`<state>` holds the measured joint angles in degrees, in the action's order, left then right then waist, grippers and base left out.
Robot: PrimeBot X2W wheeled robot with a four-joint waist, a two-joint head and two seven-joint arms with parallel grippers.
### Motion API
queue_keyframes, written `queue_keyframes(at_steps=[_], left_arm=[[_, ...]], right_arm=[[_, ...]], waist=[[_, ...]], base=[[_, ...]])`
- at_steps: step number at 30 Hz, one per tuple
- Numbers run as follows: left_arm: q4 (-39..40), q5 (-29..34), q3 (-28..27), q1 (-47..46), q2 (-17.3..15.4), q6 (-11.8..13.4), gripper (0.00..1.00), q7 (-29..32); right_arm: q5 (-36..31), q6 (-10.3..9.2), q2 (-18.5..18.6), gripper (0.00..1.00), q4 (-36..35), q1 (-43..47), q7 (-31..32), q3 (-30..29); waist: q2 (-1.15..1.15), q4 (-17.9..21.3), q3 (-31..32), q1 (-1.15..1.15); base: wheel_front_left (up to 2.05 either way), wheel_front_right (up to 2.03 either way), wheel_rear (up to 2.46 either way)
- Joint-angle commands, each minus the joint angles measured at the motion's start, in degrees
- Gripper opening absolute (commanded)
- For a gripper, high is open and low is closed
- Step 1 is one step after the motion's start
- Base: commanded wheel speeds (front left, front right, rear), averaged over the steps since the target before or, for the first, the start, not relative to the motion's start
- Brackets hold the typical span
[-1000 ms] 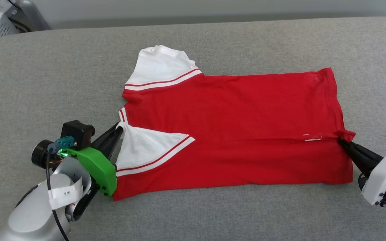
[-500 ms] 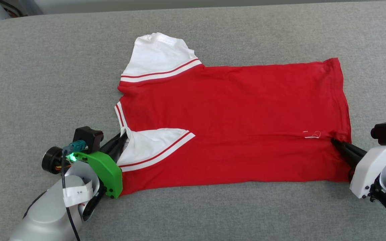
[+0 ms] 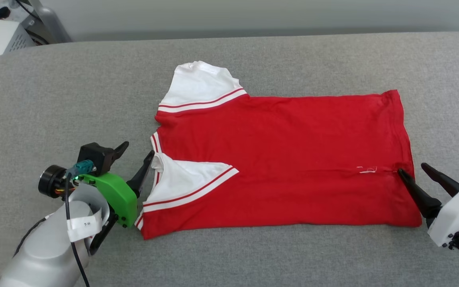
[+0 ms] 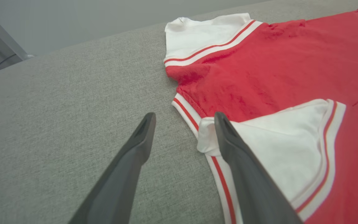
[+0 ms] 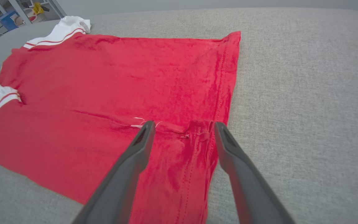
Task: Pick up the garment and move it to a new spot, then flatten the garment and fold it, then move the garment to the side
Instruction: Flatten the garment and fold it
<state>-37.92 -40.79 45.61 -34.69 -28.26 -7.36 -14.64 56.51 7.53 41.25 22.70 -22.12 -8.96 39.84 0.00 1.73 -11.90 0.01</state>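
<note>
1. Left end effector is spread wide and holding nothing. One finger sits at the folded-in white sleeve by the collar, the other over bare grey desk.
2. Right end effector is wide open too and empty-handed. It straddles the hem edge, with one finger over red cloth and the other over the desk.
3. The garment lies flat mid-desk, collar toward the left arm.
4. Can't tell if either inner finger actually touches the fabric.
5. There's a little white bit near the hem, thread or tag, too small to say.
6. Right arm is cut off at the frame edge.
</note>
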Motion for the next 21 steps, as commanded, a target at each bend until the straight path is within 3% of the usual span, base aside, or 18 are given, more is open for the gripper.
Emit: queue_keyframes(at_steps=[1, 6, 15, 21], left_arm=[[0.9, 0.5, -0.1, -1.2, -1.1, -0.1, 1.0, 0.4], [6.1, -1.4, 0.9, -2.5, -3.7, -0.1, 1.0, 7.1], [15.7, -11.6, 5.5, -5.4, -7.8, -0.1, 1.0, 31.4], [17.4, -16.7, 8.4, -5.9, -8.1, -0.1, 1.0, 43.4]], right_arm=[[0.4, -0.04, 0.6, 1.0, -0.9, 1.5, -0.8, -0.8], [-0.4, -0.04, 1.5, 1.0, -3.3, 4.7, -1.0, -2.7], [-3.0, -0.04, 0.5, 1.0, -5.9, 7.8, 2.0, -5.7], [-3.9, -0.04, -0.5, 1.0, -7.3, 8.8, 4.4, -7.5]], waist=[[0.0, -0.8, 2.3, -0.01], [0.0, -1.2, 4.3, -0.01], [0.0, -1.2, 6.0, -0.01], [0.0, -1.1, 5.7, -0.01]], base=[[0.0, 0.0, 0.0], [0.0, 0.0, 0.0], [0.0, 0.0, 0.0], [0.0, 0.0, 0.0]])
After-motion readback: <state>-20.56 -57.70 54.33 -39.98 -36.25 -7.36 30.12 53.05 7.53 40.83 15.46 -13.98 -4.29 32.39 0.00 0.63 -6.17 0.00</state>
